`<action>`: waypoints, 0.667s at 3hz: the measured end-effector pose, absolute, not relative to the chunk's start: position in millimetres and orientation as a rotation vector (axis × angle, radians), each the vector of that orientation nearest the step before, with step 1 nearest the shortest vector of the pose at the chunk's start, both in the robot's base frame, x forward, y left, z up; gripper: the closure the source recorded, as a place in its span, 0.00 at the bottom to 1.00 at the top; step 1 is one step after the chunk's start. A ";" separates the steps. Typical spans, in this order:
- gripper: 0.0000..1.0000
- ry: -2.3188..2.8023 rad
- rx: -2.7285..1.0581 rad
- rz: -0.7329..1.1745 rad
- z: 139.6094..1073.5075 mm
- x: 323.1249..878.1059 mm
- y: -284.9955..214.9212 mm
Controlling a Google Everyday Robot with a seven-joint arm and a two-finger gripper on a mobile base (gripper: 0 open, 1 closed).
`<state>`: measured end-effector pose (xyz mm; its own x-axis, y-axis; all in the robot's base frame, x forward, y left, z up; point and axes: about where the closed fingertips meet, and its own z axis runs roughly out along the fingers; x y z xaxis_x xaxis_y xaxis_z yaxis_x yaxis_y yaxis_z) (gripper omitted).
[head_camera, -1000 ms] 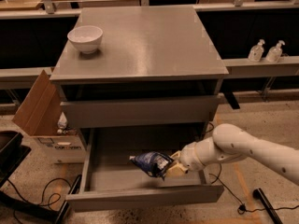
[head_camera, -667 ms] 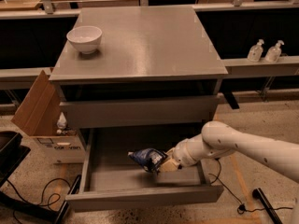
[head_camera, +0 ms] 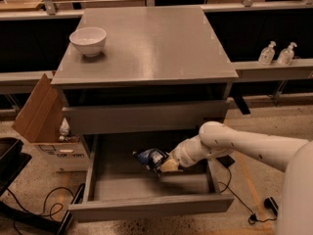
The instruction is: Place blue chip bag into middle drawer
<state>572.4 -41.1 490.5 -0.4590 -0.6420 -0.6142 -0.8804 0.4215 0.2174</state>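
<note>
The blue chip bag is a small dark-blue foil bag with white print, just above the floor of the open middle drawer. My gripper reaches in from the right on a white arm and is opening at the bag's right end. The bag is over the drawer's centre, a little toward the back. The drawer is pulled far out, a grey tray with low walls. The other grey drawer above it is closed.
A white bowl stands on the cabinet top at the back left. An open cardboard box sits on the floor left of the cabinet. Two pump bottles stand on a ledge at the right. Cables lie on the floor.
My gripper has moved left and toward the back of the drawer, carrying the blue chip bag with it. The arm now reaches further in under the cabinet.
</note>
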 end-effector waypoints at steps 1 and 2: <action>0.51 2.240 -1.295 0.732 489.3 571.8 -39.2; 0.28 2.240 -1.298 0.736 488.2 570.9 -37.4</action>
<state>570.9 -37.4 488.2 -0.4583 -0.6437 -0.6129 -0.8817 0.4161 0.2223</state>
